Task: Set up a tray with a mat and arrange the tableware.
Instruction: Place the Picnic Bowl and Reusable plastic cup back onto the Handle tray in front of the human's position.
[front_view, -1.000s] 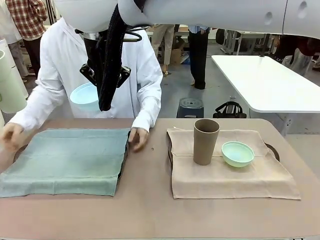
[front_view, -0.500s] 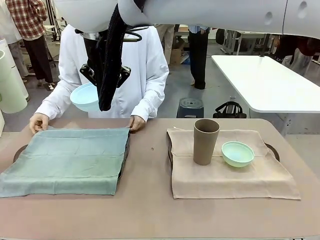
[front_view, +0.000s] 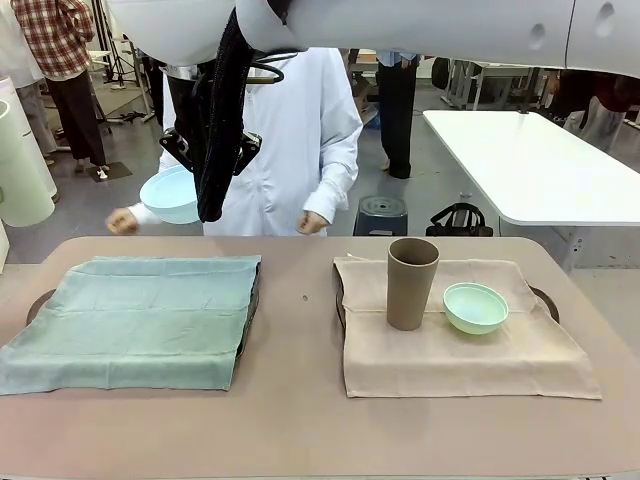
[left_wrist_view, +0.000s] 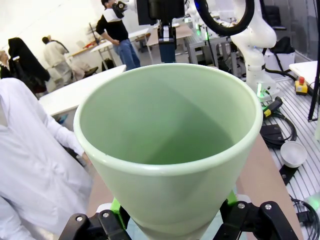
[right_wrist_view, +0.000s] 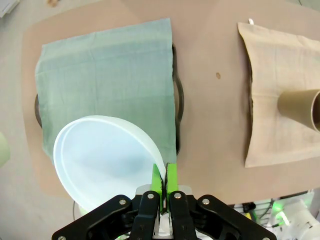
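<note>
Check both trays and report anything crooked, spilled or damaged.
Nothing is spilled or broken. The teal cloth mat lies slightly askew, its near corners hanging past the dark tray under it, and the beige cloth mat likewise spreads over its tray. The brown tumbler stands upright beside the mint green bowl.

I see a big room with a gray floor (front_view: 440, 165). A long white table (front_view: 530, 165) stands off to one side. A small dark stool (front_view: 381, 214) sits on the floor, and a black bag (front_view: 460, 219) lies just beside it. More white tables (left_wrist_view: 95, 82) stand farther back.
</note>
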